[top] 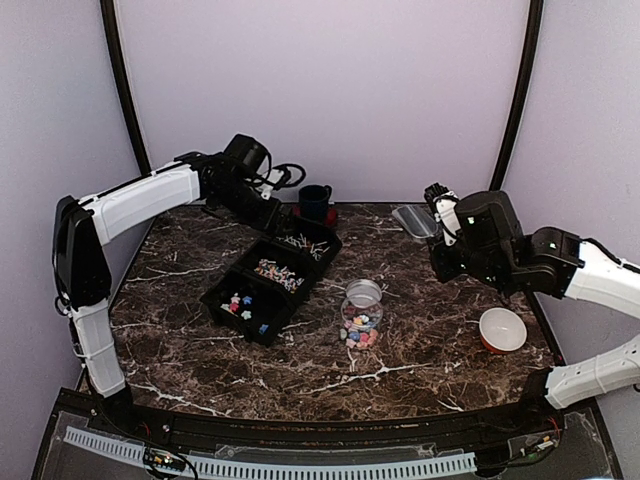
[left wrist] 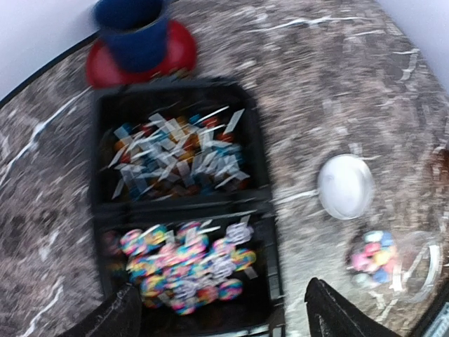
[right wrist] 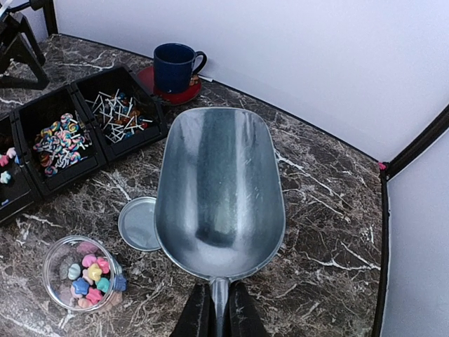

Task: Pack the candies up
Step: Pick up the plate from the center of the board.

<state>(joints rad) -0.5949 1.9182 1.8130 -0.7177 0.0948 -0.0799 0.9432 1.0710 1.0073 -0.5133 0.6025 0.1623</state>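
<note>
candies: tiny pastel pieces, pink, blue, yellow
jar: one
tray compartments: three
left jaws: wide apart, empty
right jaws: clamping scoop handle

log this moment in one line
left pincer open over tray | right pincer shut on empty scoop | jar open, some candies inside, lid beside it

The bench was dark brown marble veined with white. The tray was black; its candies were swirled pink, blue, yellow and green. Behind the tray, a navy mug sat on a red saucer. The scoop was silver-grey.
</note>
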